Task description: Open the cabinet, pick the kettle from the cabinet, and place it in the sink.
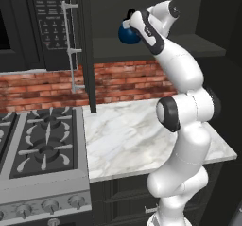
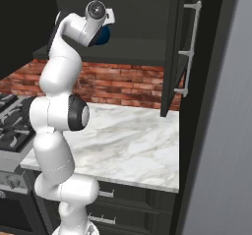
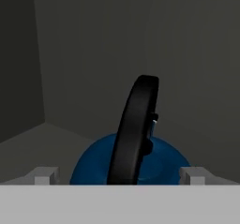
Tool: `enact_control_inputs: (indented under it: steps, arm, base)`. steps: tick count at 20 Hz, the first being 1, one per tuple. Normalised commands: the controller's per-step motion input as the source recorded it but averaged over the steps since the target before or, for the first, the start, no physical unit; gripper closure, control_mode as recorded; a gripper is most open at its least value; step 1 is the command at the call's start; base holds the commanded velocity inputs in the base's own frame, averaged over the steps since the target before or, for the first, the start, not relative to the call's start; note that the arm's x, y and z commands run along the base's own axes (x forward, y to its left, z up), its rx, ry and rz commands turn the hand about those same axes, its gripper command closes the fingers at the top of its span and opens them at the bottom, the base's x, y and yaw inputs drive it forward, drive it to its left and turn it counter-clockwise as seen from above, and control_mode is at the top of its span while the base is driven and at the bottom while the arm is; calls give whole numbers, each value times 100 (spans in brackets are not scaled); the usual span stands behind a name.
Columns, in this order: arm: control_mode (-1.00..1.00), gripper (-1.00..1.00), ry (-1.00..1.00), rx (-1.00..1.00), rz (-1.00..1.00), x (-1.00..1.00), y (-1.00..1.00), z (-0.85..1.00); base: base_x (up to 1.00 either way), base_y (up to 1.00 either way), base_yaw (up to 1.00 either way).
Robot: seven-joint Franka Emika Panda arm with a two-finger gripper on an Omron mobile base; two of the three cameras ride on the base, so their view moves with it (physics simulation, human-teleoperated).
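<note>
Both doors of the cabinet (image 1: 83, 45) stand open, and its right door (image 2: 174, 47) shows edge-on with a long silver bar handle (image 2: 192, 47). The dark-blue kettle (image 1: 126, 35) sits upright on the cabinet's shelf (image 2: 142, 49). In the hand view its black arched handle (image 3: 136, 129) rises over the blue body (image 3: 91, 167). My gripper (image 3: 120, 176) is open inside the cabinet, with one fingertip on each side of the handle and not touching it. The arm hides most of the kettle (image 2: 104, 36) in the right base view. The sink is out of view.
Below the cabinet lies a white marble counter (image 1: 127, 135) against a red brick backsplash (image 1: 123, 81). A gas stove (image 1: 42, 144) adjoins it on the left, with a black microwave (image 1: 47, 21) above. A grey wall (image 2: 226, 131) closes the right side.
</note>
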Motion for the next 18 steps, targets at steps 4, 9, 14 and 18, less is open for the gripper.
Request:
enact_control_inputs:
  steps: [4,9,14,18]
  arm:
    - [-100,-100,0,0,-1,19,0,0]
    - [-100,-100,0,0,-2,16,0,0]
    - [-100,-100,0,0,-2,16,0,0]
    - [-100,100,0,0,-2,4,0,-3]
  base:
    - [0,0,0]
    - [0,0,0]
    - [0,0,0]
    - [0,0,0]
